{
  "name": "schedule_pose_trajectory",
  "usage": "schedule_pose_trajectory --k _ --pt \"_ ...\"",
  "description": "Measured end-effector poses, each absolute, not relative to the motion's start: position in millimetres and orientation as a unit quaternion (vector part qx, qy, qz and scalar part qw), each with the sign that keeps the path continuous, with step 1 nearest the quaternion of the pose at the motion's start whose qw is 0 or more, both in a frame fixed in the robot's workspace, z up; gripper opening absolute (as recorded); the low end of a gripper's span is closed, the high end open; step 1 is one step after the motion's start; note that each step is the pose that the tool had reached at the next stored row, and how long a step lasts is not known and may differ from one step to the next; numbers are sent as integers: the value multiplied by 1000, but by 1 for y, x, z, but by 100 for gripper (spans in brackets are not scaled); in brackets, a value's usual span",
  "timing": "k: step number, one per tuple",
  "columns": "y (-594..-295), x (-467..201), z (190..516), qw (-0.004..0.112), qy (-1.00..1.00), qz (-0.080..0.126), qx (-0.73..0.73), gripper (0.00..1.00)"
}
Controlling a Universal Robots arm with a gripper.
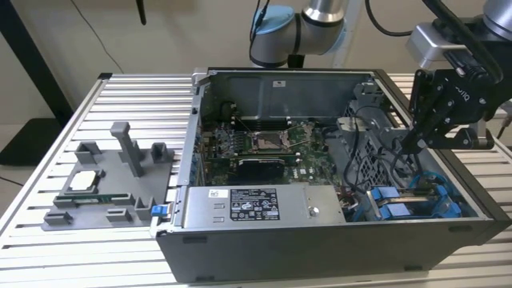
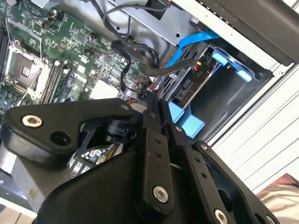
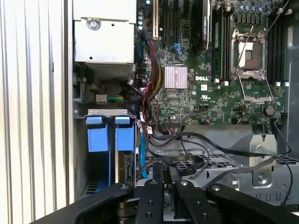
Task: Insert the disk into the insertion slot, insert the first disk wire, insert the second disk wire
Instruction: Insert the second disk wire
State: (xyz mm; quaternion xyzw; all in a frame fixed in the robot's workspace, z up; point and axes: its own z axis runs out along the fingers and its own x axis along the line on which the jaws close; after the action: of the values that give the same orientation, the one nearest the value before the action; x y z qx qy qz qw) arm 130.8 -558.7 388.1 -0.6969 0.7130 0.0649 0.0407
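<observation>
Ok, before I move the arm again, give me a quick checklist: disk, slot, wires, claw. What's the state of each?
1. Disk seated in the insertion slot: ok, its blue tabs sit inside the bay.
2. Claw over the bay end of the case: ok.
3. Claw holding a wire: cannot tell.
4. Black cables clear of the claw: not ok, they loop right beside it.
5. Blue cable plugged into the disk: cannot tell.
</observation>
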Motion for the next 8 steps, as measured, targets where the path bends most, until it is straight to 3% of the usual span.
schedule_pose_trajectory --k 8 --pt "-559 131 385 41 713 65 -697 0"
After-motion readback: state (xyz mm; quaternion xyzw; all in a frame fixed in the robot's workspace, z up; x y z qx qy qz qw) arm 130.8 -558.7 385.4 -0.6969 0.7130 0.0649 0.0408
